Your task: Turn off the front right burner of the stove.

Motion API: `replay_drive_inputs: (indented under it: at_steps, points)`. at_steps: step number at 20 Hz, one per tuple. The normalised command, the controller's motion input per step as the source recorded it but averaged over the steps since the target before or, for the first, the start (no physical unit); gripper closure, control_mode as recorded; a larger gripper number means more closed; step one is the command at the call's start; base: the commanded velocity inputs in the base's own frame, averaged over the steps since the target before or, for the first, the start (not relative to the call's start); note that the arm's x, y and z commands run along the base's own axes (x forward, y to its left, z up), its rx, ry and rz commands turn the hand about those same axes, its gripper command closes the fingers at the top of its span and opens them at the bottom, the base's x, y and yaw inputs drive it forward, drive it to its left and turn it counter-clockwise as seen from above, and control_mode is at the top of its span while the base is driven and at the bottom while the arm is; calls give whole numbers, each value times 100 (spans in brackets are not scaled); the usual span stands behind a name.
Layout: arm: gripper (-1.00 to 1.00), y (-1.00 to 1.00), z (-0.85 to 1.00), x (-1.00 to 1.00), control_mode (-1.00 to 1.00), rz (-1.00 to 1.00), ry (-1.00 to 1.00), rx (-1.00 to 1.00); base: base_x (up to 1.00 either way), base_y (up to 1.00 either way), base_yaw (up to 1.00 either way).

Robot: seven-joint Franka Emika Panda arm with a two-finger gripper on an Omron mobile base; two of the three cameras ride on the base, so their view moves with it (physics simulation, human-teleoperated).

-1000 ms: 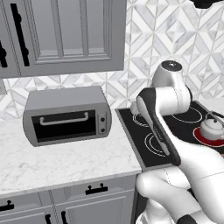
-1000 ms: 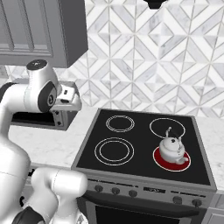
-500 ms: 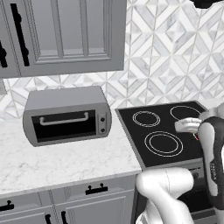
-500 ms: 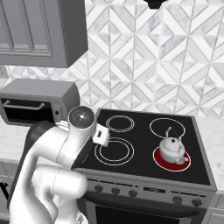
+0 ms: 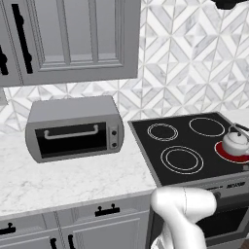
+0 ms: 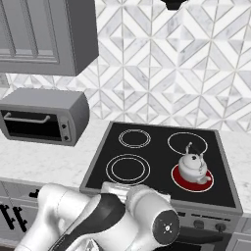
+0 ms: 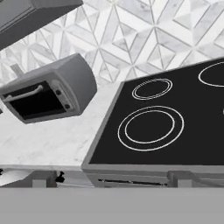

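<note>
Front right burner lit red under a kettle

We saw the front right burner [image 6: 192,180] glowing as a solid red disc at the near right corner of the stove [image 6: 157,162], a white kettle [image 6: 191,166] sitting on it. The other three zones showed white rings. A grey toaster oven [image 6: 44,116] stood to the left on the marble counter [image 5: 73,177]. We took the gripper's jaws to be spread wide.

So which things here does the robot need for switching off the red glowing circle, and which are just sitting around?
Needed for the job:
- flat glossy black glass stove
- red glowing front right burner
- small dark knobs on the grey front panel

Just sitting around:
- white kettle, standing on the red burner
- grey boxy toaster oven
- white marble counter
- grey wall cabinets
</note>
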Motion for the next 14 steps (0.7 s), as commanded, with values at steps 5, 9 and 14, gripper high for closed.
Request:
replay_drive_inputs:
  at_steps: [5,9,14]
  points:
    - [-100,-16,-71,0,-100,16,-14,-9,0,0,0]
    - [-100,0,-100,4,-100,3,-19,-6,0,0,0]
    - [-100,0,-99,-6,-100,0,-31,-2,0,0,0]
